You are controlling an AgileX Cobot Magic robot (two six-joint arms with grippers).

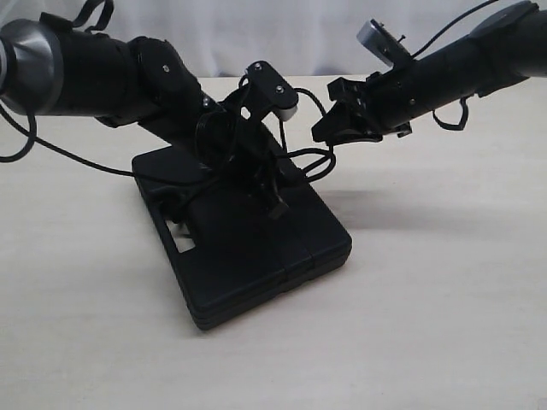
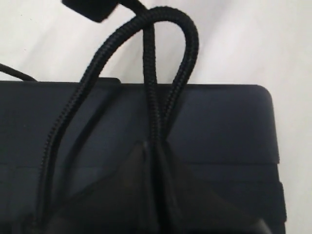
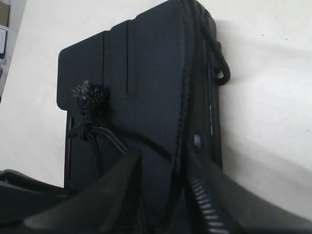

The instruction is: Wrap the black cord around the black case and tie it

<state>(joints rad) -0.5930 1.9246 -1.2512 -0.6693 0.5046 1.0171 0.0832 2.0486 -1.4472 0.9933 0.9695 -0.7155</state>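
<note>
Open table (image 1: 427, 342) lies in front and to the right of the black case (image 1: 256, 256), which lies flat on it. Over it the left pincer (image 2: 153, 156) is clamped on one strand of the black cord (image 2: 151, 87); a hard pull could drag or tip the case. Behind, the right pincer (image 3: 161, 158) stands apart, a strand passing loose through it, so the wrap may slacken and slide off a rounded corner. The only table edge in sight is farther back.

Pale beige tabletop (image 1: 444, 342), white draped backdrop (image 1: 291, 34) behind it, soft even light, faint shadows
</note>
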